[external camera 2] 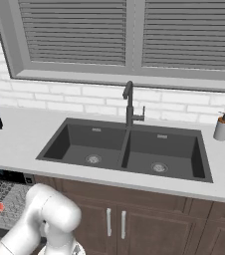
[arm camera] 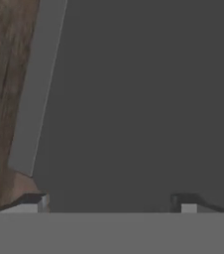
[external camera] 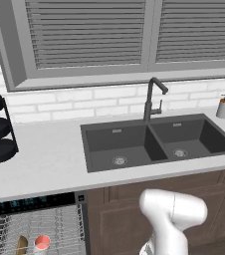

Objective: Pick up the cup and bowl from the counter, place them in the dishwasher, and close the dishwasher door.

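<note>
**user_a:** So where's this run at? The cup [external camera: 42, 243] is already sitting in the dishwasher [external camera: 35, 203] rack, around 7 o'clock in the left base view, with the bowl [external camera: 22, 245] on its edge just beside it at the cup's 9 o'clock. Nothing task-related left on the worktop [external camera: 50, 159] as far as can be seen.

**user_b:** Yeah, looks like only the last step remains: shutting the dishwasher door [arm camera: 134, 99]. In the hand view the gripper [arm camera: 109, 202] has its fingers spread wide, nothing pinched between them, and it's staring straight at a flat dark grey panel with a lighter grey edge running toward 11 o'clock, wood floor past that. Pretty sure that's the door lying open.

**user_a:** So the next move?

**user_b:** Probably the arm needs to get under or against that panel and swing it up toward the control strip. Can't tell whether the fingers are touching it.
</note>
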